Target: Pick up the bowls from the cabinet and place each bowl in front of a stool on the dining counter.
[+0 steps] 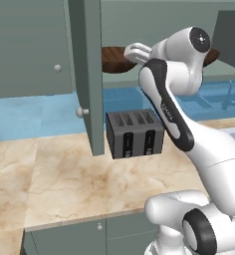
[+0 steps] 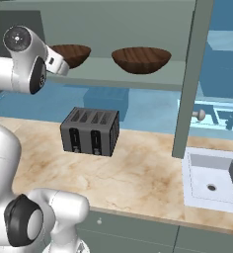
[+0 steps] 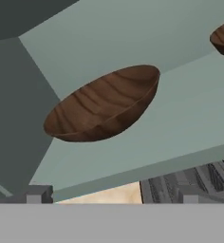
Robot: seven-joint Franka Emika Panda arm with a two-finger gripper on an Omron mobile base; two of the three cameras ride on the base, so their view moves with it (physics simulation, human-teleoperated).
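Two bowls, wooden: left bowl (image 3: pixel 102 104) and right bowl (image 2: pixel 141 59) were both found on the cabinet shelf (image 2: pixel 138 75), above the toaster (image 2: pixel 91 130); hand (image 3: pixel 109 201) was held open, empty, near the left bowl; no bowl judged delivered.

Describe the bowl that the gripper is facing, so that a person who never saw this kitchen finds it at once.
Find the open wall cabinet above the worktop with the toaster. Two dark wooden bowls sit on its pale shelf. The wanted bowl is the left one, partly hidden behind the white arm; the other bowl sits in plain sight.
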